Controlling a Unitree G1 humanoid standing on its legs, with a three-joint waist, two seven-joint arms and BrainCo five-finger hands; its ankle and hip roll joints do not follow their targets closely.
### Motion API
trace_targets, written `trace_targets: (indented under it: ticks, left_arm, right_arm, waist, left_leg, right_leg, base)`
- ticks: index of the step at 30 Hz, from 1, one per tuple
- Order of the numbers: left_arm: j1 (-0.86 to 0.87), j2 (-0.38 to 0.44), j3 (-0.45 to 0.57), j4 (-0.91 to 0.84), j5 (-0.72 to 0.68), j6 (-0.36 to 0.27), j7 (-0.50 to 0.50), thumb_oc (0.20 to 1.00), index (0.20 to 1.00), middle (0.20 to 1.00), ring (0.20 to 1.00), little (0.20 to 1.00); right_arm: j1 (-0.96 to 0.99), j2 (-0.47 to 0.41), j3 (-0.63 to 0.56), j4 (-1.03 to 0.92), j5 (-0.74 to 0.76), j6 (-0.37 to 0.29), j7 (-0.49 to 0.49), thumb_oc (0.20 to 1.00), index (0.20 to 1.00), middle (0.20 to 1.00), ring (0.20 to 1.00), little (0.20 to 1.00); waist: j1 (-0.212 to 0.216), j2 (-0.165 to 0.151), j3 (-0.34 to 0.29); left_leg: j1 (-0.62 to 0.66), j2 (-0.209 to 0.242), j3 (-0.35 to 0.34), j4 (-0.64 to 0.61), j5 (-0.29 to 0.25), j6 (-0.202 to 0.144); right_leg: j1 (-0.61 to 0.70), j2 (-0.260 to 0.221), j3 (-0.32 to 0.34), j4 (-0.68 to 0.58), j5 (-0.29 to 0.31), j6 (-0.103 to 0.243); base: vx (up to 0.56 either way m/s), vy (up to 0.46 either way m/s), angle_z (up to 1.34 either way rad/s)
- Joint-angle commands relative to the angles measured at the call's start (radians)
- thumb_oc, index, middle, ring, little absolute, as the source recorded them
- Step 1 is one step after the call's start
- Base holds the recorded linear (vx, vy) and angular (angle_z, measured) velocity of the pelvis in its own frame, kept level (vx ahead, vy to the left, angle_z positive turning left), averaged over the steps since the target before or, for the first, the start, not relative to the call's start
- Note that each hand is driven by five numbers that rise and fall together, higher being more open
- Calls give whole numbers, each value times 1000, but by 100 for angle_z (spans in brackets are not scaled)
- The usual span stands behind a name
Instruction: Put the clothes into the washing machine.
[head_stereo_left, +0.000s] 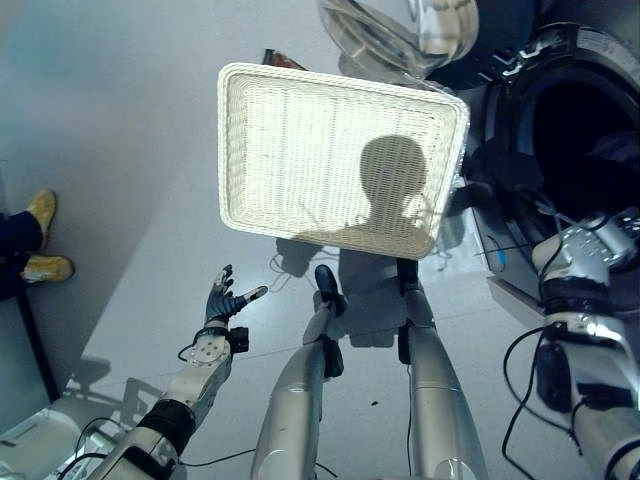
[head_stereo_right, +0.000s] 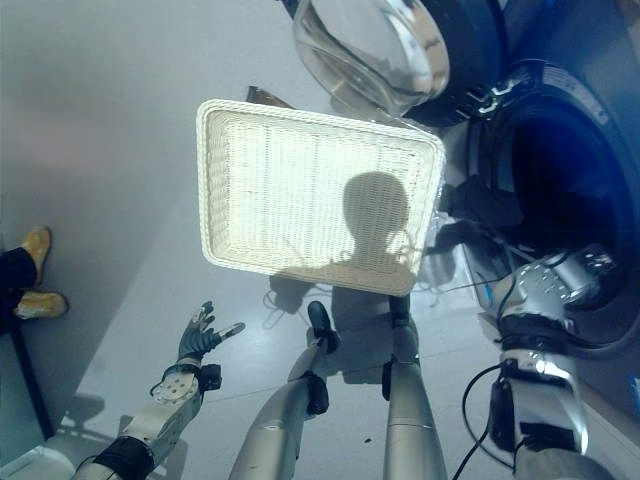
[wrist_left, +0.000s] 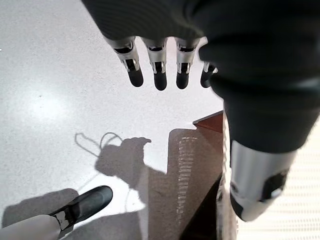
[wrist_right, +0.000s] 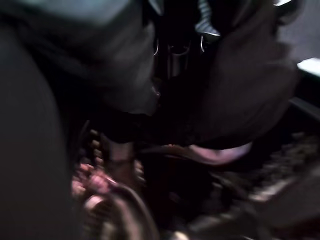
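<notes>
A white wicker basket (head_stereo_left: 340, 160) is seen on the pale floor (head_stereo_left: 130, 150), just left of the washer (head_stereo_left: 590, 130), and it holds no clothes. The washer's round glass door (head_stereo_left: 400, 30) is swung open beyond the basket's far edge. The left hand (head_stereo_left: 225, 298) is held low over the floor, near the basket's near left corner and apart from it, with fingers (wrist_left: 160, 75) straight and spread and nothing held. The right arm is reached into the dark drum opening, where the right hand (wrist_right: 175, 50) is buried in dark clothes (wrist_right: 240, 85) inside the washer; whether its fingers are closed on the cloth cannot be told. A person's yellow shoes (head_stereo_left: 40, 240) are seen at the far left edge.
</notes>
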Motion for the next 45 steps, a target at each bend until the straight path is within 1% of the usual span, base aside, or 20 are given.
trace_targets:
  ticks: [1,2,3,4,8,10,11,12,13,14,16,19,21,22,26,27,31,32,37,45]
  left_arm:
    - [32,20,20,4,-36,14,-15,1000,1000,1000,1000,1000]
    - [31,20,14,0,-36,18,-19,1000,1000,1000,1000,1000]
    - [29,22,6,-4,-45,25,-31,1000,1000,1000,1000,1000]
    - [29,20,6,-7,-47,27,-34,1000,1000,1000,1000,1000]
    - [29,25,-5,-20,-54,38,-43,1000,1000,1000,1000,1000]
    - [29,26,-12,-19,-55,32,-45,1000,1000,1000,1000,1000]
    - [29,26,-12,-19,-55,32,-45,1000,1000,1000,1000,1000]
    - [31,27,-12,-15,-50,25,-42,1000,1000,1000,1000,1000]
    - [33,28,-10,-11,-50,21,-42,1000,1000,1000,1000,1000]
    - [33,28,-10,-11,-50,21,-42,1000,1000,1000,1000,1000]
    - [33,8,-4,17,-37,-4,-37,1000,1000,1000,1000,1000]
    - [24,-4,-5,28,-34,-5,-32,1000,1000,1000,1000,1000]
    - [16,-17,-12,39,-37,-8,-23,1000,1000,1000,1000,1000]
    - [13,-21,-15,42,-42,-9,-20,1000,1000,1000,1000,1000]
    - [10,-40,-24,59,-43,-27,-21,1000,1000,1000,1000,1000]
    - [5,-43,-27,60,-44,-27,-21,1000,1000,1000,1000,1000]
    - [-2,-46,-28,60,-50,-27,-22,1000,1000,1000,1000,1000]
    - [-6,-52,-27,65,-51,-31,-20,1000,1000,1000,1000,1000]
    - [-11,-69,-24,73,-49,-36,-12,1000,1000,1000,1000,1000]
    - [-17,-102,-26,87,-50,-38,1,1000,1000,1000,1000,1000]
  right_arm:
    - [92,-364,-108,-100,-9,-167,71,200,200,200,200,200]
    - [72,-360,-92,-101,-9,-145,83,200,200,200,200,200]
    - [30,-341,-52,-109,-9,-78,69,787,787,787,787,787]
    - [19,-334,-39,-104,-9,-51,54,1000,1000,1000,1000,1000]
    - [7,-308,3,-60,-9,122,-41,1000,1000,1000,1000,1000]
    - [9,-252,39,-28,-9,392,-67,1000,1000,1000,1000,1000]
    - [9,-252,39,-28,-9,392,-67,1000,1000,1000,1000,1000]
    - [20,-227,54,-19,-9,488,-14,1000,1000,1000,1000,1000]
    - [32,-208,58,-19,-9,536,30,1000,1000,1000,1000,1000]
    - [32,-208,58,-19,-9,536,30,1000,1000,1000,1000,1000]
    - [89,-138,58,-7,-9,607,114,1000,1000,1000,1000,1000]
    - [96,-133,67,51,-9,625,149,1000,1000,1000,1000,1000]
    - [87,-182,116,176,-39,552,201,1000,1000,1000,1000,1000]
    - [78,-181,122,189,-184,467,173,1000,1000,1000,1000,1000]
    - [84,-151,105,192,-214,325,197,1000,1000,1000,1000,1000]
    - [94,-135,96,206,-125,329,294,1000,1000,1000,1000,1000]
    - [117,-99,75,205,-9,353,439,1000,1000,1000,1000,1000]
    - [138,-49,44,166,-9,343,473,1000,1000,1000,1000,1000]
    - [195,43,2,110,-9,325,490,1000,1000,1000,1000,1000]
    - [225,131,45,155,-9,380,552,1000,1000,1000,1000,1000]
  waist:
    - [-58,56,-3]
    - [-54,60,-3]
    - [-48,70,-3]
    - [-47,73,-3]
    - [-40,81,-3]
    - [-32,84,-3]
    - [-32,84,-3]
    - [-30,81,-3]
    - [-30,79,-3]
    - [-30,79,-3]
    - [-31,77,-3]
    - [-30,82,-3]
    - [-25,89,-3]
    - [-25,92,-3]
    - [-25,101,-3]
    - [-25,105,-3]
    - [-27,109,-3]
    - [-31,112,-3]
    - [-39,114,-3]
    - [-40,130,-3]
  left_leg:
    - [-79,-43,-57,176,-90,-51]
    - [-81,-43,-59,181,-92,-51]
    - [-88,-45,-64,189,-92,-50]
    - [-90,-46,-65,191,-92,-49]
    - [-95,-51,-71,198,-93,-46]
    - [-108,-52,-74,200,-91,-41]
    - [-108,-52,-74,200,-91,-41]
    - [-113,-50,-74,194,-87,-38]
    - [-116,-48,-74,191,-85,-37]
    - [-116,-48,-74,191,-85,-37]
    - [-116,-48,-73,171,-75,-36]
    - [-114,-50,-74,158,-70,-35]
    - [-107,-50,-73,140,-62,-36]
    - [-104,-51,-72,133,-60,-36]
    - [-97,-56,-75,118,-54,-37]
    - [-93,-59,-74,106,-49,-37]
    - [-86,-62,-73,90,-43,-35]
    - [-85,-63,-72,82,-41,-35]
    - [-78,-64,-69,65,-34,-33]
    - [-64,-66,-61,35,-21,-33]
  right_leg:
    - [-27,37,-124,223,-204,3]
    - [-29,36,-125,232,-212,0]
    - [-38,35,-127,251,-225,-6]
    - [-41,35,-128,255,-228,-7]
    - [-47,36,-129,265,-233,-12]
    - [-59,43,-127,275,-236,-17]
    - [-59,43,-127,275,-236,-17]
    - [-65,49,-126,279,-238,-19]
    - [-67,52,-126,281,-240,-20]
    - [-67,52,-126,281,-240,-20]
    - [-72,62,-122,280,-240,-20]
    - [-74,65,-118,277,-237,-19]
    - [-71,67,-116,271,-234,-17]
    - [-70,66,-117,266,-232,-17]
    - [-66,66,-113,255,-228,-14]
    - [-62,65,-112,243,-224,-12]
    - [-56,63,-110,226,-215,-8]
    - [-57,64,-106,221,-211,-4]
    - [-56,67,-94,212,-204,2]
    - [-46,63,-83,186,-193,8]
  base:
    - [61,-30,7]
    - [105,-50,10]
    - [78,-39,8]
    - [64,-35,2]
    - [7,-4,1]
    - [16,-23,6]
    - [-9,-33,7]
    - [-18,-30,8]
    - [-18,-30,8]
    - [-12,-15,10]
    - [-21,11,4]
    - [-14,22,2]
    - [-40,60,2]
    - [-28,48,3]
    - [-30,61,2]
    - [-35,47,5]
    - [-37,40,7]
    - [-40,47,4]
    - [-27,47,1]
    - [-18,46,-2]
